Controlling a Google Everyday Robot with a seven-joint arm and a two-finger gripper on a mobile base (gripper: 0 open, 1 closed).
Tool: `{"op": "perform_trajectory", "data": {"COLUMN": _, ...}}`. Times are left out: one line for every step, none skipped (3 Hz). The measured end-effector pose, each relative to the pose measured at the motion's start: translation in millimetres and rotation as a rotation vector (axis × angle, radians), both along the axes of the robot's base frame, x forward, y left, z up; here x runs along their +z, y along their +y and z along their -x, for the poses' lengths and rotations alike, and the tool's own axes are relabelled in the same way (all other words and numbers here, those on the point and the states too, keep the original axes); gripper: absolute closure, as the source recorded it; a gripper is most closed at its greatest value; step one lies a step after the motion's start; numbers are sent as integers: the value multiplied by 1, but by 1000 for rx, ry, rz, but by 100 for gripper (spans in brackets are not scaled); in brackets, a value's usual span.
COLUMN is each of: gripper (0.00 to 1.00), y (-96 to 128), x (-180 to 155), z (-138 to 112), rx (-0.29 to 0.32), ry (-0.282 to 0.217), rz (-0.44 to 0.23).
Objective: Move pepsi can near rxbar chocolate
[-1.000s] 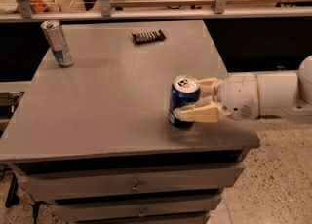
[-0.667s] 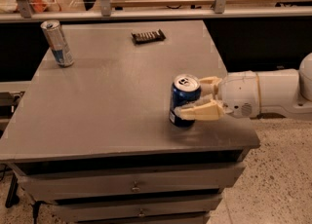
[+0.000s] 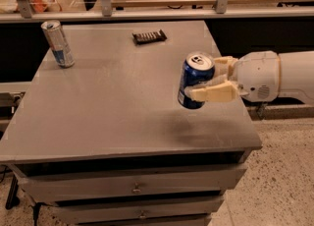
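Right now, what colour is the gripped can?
Dark blue, silver top, camera view; gripper holds the can above the table.

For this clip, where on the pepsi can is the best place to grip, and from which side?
Its mid-body, from the right side of the table: the pepsi can is a near-upright cylinder, its curved wall suiting opposed fingers. The gripper holds it so, lifted over the table's right part.

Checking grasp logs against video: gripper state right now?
Gripper: closed on the pepsi can, holding it upright just above the table, near the table's right edge.
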State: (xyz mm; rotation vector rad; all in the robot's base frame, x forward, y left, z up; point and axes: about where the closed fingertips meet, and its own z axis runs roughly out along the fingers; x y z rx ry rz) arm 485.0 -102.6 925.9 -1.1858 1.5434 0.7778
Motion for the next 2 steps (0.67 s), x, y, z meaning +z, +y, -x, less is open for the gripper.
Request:
{"op": "perform_trajectory", "data": {"gripper": 100, "y": -2, "x": 8, "z": -3, "rx": -7, "ry": -13, "rz": -4}}
{"op": "perform_trajectory", "data": {"gripper": 100, "y": 0, "x": 7, "z": -4, "rx": -17, "ry": -19, "rz": -10}}
